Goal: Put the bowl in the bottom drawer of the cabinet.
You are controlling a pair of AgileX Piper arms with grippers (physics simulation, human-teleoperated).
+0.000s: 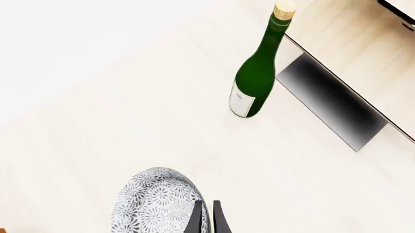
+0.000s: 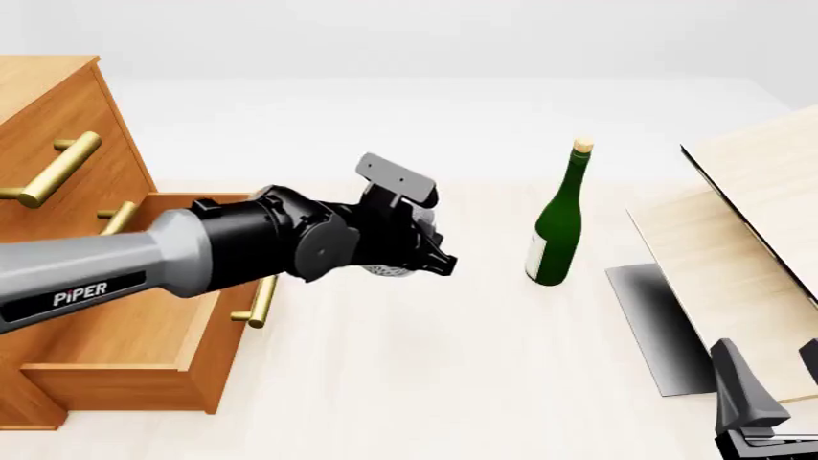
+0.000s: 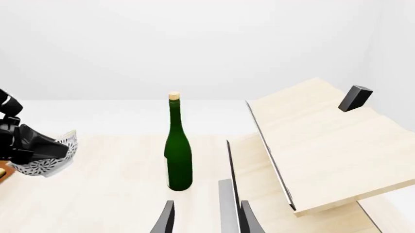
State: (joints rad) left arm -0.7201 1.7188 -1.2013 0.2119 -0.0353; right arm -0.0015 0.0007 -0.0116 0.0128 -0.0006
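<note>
Left gripper (image 2: 435,261) pinched shut on the rim of the small speckled silver-grey bowl (image 1: 155,204), held off the table; rigid, light, likely slippery, so rim grip suits

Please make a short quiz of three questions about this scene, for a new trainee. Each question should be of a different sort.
1. True or false: the bottom drawer of the cabinet is pulled open.
2. Which gripper holds the bowl? A) left gripper B) right gripper C) neither
3. Fill in: the green bottle stands ____ on the table.

Key: 1. True. 2. A; its fingers close on the bowl's rim, while the right gripper is open and holds nothing. 3. upright.
</note>
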